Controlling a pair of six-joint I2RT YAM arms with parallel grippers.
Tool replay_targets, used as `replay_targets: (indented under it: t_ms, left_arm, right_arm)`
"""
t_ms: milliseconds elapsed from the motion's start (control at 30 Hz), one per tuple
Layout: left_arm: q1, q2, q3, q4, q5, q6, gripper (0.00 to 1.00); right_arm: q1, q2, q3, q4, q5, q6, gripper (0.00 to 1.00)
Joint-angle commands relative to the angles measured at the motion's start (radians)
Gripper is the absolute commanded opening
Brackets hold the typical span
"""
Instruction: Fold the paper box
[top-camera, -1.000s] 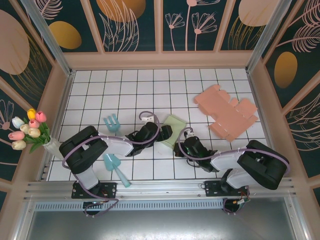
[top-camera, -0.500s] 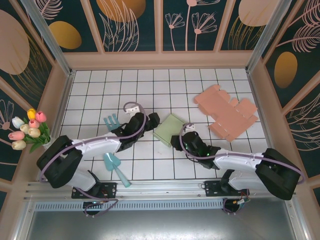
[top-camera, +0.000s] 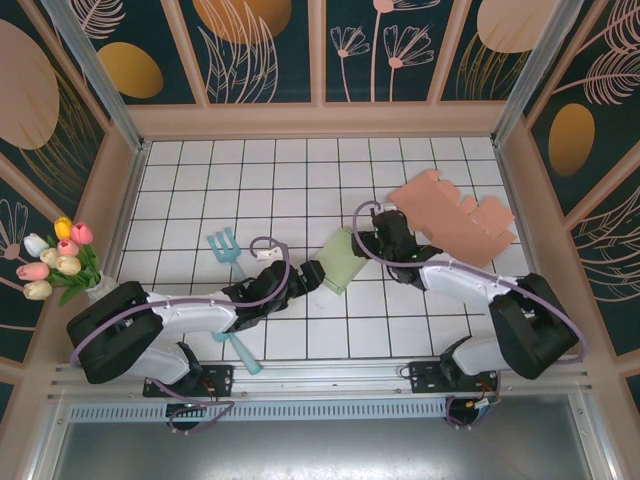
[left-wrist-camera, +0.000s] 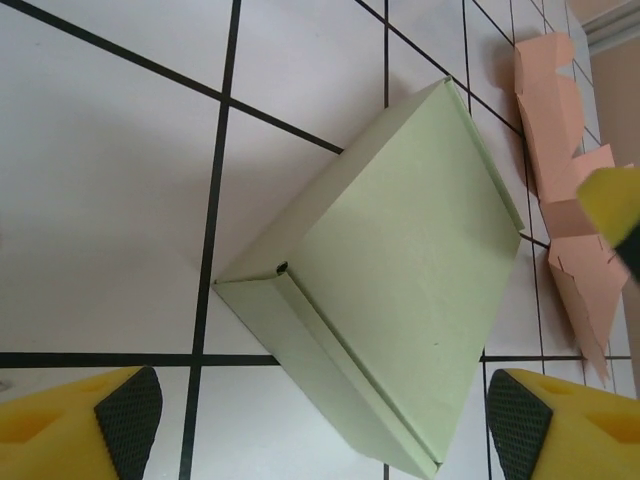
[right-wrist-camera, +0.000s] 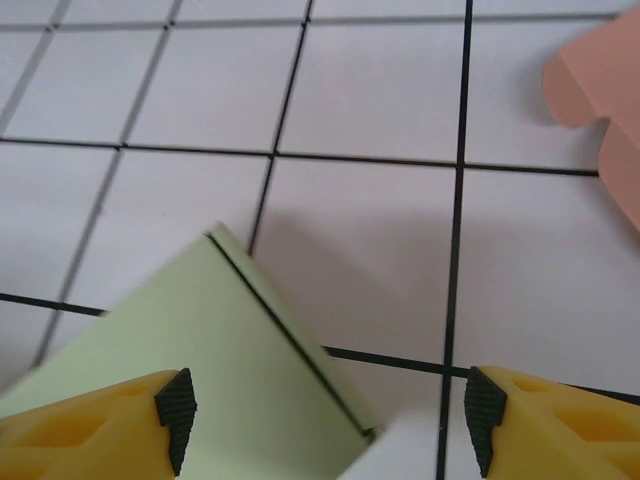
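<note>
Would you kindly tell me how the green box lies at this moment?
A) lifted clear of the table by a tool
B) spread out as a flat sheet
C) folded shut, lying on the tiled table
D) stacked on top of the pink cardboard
C: the green box has its lid folded down and lies on the tiled table, beside the flat pink cardboard, not on it.

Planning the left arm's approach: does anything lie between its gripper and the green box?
Nothing visible does. In the left wrist view the left gripper is open right at the green box, with only bare table beside it. The pink cardboard lies beyond the box.
</note>
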Motion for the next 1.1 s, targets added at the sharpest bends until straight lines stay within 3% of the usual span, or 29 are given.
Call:
replay_targets:
  t_ms: [0,200,467,767,867,1067]
  left_arm:
    - [-0.002,0.027,-0.004,0.095,0.014,-0.037,0.86]
    - [-0.003,0.088,0.020,0.127,0.037,-0.049,0.85]
    - [-0.001,0.163,0.073,0.143,0.035,-0.043,0.85]
    - [0.015,0.290,0.230,0.069,0.007,-0.007,0.85]
    - [0.054,0.352,0.293,0.047,0.029,0.015,0.85]
    - [0.138,0.346,0.394,-0.018,0.061,0.082,0.85]
  right_arm:
    - [-0.039,0.054,0.039,0.047,-0.165,-0.109,0.76]
    - [-0.153,0.113,0.024,0.111,-0.353,-0.169,0.79]
    - [-0.169,0.192,0.039,0.139,-0.481,-0.196,0.78]
    - [-0.166,0.218,0.044,0.136,-0.552,-0.188,0.62]
    - [-0.164,0.196,0.036,0.144,-0.552,-0.172,0.55]
    - [-0.135,0.167,0.047,0.196,-0.535,-0.093,0.51]
